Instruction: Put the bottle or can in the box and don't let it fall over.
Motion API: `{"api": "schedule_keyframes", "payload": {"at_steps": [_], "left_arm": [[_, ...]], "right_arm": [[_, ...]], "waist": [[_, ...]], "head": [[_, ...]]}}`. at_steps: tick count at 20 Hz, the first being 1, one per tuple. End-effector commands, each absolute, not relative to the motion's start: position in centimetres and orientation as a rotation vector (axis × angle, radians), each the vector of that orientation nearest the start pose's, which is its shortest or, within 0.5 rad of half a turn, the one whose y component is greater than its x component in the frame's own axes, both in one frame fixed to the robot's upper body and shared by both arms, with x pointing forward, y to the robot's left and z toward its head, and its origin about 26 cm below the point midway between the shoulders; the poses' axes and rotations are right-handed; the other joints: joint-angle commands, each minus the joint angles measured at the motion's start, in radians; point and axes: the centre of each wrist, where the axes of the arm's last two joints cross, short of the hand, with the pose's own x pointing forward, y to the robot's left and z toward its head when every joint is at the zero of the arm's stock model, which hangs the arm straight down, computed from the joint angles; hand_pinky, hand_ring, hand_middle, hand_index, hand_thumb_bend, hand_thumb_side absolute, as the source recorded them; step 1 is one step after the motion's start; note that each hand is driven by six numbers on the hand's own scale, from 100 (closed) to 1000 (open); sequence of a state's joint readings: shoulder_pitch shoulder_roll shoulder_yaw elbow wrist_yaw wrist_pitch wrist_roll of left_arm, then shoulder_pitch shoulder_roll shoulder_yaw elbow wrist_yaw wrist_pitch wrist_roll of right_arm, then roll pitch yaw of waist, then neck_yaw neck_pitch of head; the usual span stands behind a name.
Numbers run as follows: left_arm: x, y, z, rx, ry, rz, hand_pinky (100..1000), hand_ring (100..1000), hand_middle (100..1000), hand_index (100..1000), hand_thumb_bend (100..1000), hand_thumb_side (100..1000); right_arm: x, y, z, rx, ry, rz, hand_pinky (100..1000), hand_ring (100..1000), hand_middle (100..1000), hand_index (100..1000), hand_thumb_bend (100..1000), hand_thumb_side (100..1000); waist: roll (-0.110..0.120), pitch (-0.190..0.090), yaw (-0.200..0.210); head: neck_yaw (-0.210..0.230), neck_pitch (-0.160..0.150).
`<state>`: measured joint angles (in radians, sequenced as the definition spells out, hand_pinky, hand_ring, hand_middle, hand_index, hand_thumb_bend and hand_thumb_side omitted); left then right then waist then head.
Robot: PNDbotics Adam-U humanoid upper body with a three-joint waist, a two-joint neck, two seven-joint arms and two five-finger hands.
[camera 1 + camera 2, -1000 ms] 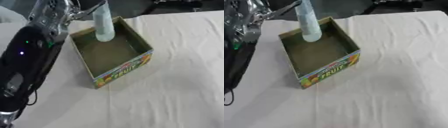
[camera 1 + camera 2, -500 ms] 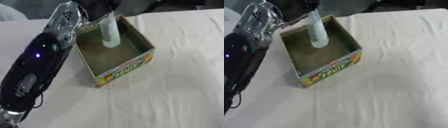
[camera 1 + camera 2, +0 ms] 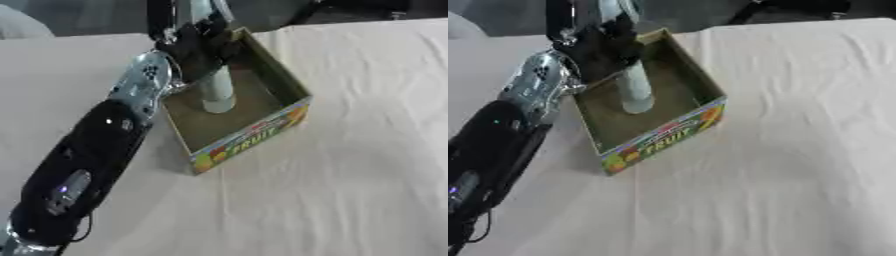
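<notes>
One cloth-covered table (image 3: 367, 165) fills the view. At twelve o'clock on it sits the open cardboard box (image 3: 249, 137). The left hand (image 3: 197, 47) reaches from seven o'clock, fingers curled round the pale bottle (image 3: 216, 90), which is still being lowered into the box.

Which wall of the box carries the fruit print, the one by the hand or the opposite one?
The opposite one: the box's near-right wall, facing away from the left hand, shows coloured fruit and lettering. The other walls visible are plain brown inside.
</notes>
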<state>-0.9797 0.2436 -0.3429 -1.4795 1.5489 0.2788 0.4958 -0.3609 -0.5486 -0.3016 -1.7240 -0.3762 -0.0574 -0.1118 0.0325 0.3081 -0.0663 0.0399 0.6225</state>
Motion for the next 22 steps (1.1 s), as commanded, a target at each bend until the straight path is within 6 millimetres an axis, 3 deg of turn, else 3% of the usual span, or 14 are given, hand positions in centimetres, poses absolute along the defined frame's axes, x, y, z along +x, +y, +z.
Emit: {"api": "schedule_keyframes", "payload": {"at_steps": [1,10,18,21,22], "left_arm": [[39.4,10.0,28.1,-1.107,-1.226,0.109,100,100,177,930,391,1000],[38.2,9.4,26.5,-1.100,-1.171,0.056,100,100,181,929,392,1000],[32.9,11.0,27.5,-1.130,-1.211,-0.058,126,100,203,925,400,1000],[32.0,11.3,28.1,-1.134,-1.210,-0.066,126,100,203,925,400,1000],[31.7,11.6,28.3,-1.137,-1.225,-0.068,174,162,237,919,417,1000]], "right_arm": [[31.9,-39.4,23.5,-0.297,-2.279,-0.083,826,898,1000,981,100,783],[31.8,-39.6,23.3,-0.306,-2.270,-0.087,825,898,1000,982,100,783],[31.5,-40.3,23.0,-0.338,-2.257,-0.093,825,898,1000,982,100,783],[31.4,-40.3,23.0,-0.340,-2.256,-0.094,825,898,1000,982,100,783],[31.4,-40.4,23.0,-0.344,-2.258,-0.094,824,897,1000,981,100,774]], "waist": [[-0.007,-0.015,0.003],[-0.008,-0.020,0.020],[-0.004,-0.033,0.048],[-0.004,-0.034,0.050],[-0.006,-0.040,0.059]], "head": [[-0.007,-0.004],[-0.017,-0.002],[-0.042,0.008],[-0.044,0.009],[-0.055,0.010]]}}
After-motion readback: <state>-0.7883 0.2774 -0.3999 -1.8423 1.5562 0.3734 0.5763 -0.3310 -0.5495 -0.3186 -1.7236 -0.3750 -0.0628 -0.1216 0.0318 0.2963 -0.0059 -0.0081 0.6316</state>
